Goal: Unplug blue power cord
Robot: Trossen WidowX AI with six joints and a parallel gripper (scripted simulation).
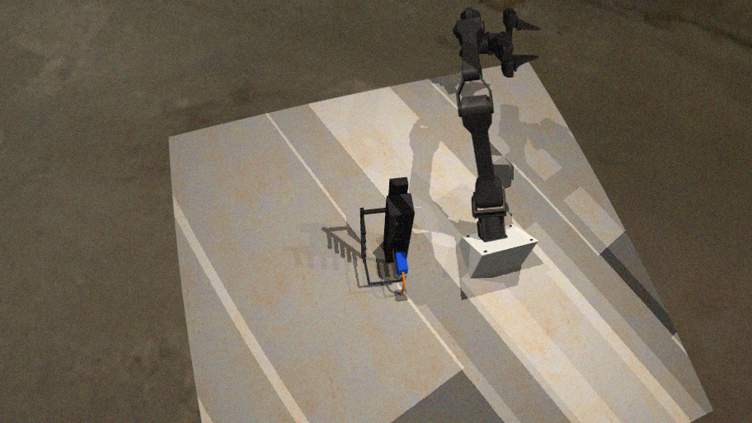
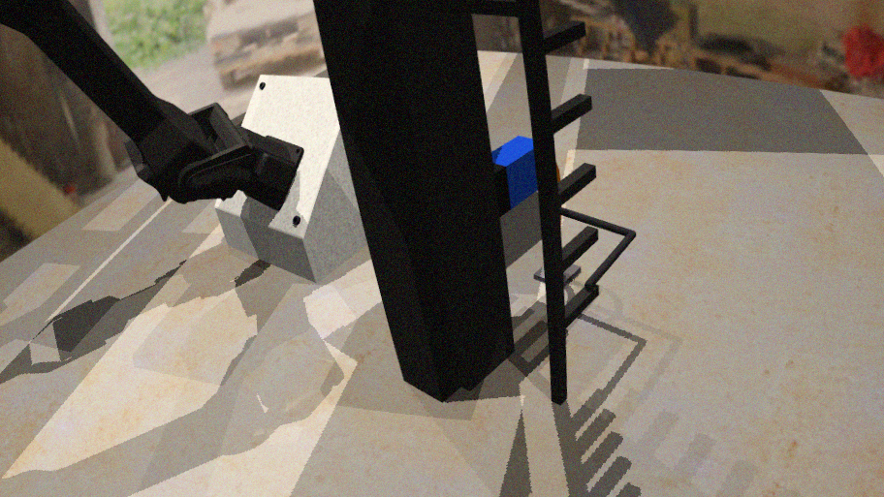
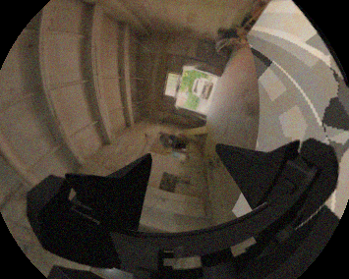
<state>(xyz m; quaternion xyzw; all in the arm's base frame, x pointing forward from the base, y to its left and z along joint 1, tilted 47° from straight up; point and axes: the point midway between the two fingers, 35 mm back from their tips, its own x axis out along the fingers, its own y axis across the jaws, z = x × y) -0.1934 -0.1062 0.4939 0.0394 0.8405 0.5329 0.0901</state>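
Observation:
The blue plug [image 1: 401, 263] [image 2: 521, 172] is at the lower end of the tall black body [image 1: 399, 218] [image 2: 443, 139] in the top view. In the exterior view it shows beside that body, partly behind a thin bar. The black parts merge, so I cannot tell which is the power strip or whether the plug is seated. An orange cord [image 1: 404, 284] runs down from the plug. My gripper [image 1: 538, 42] [image 3: 184, 152] is open with nothing between its fingers. It is high at the far right, well away from the plug, cord and black body.
A thin black frame [image 1: 364, 235] [image 2: 545, 139] with several pegs stands beside the black body. A small grey piece [image 1: 401, 297] [image 2: 567, 274] is at the cord's lower end. The arm rises from a white wedge-shaped base [image 1: 501, 260] [image 2: 293, 101] right of the black body in the top view.

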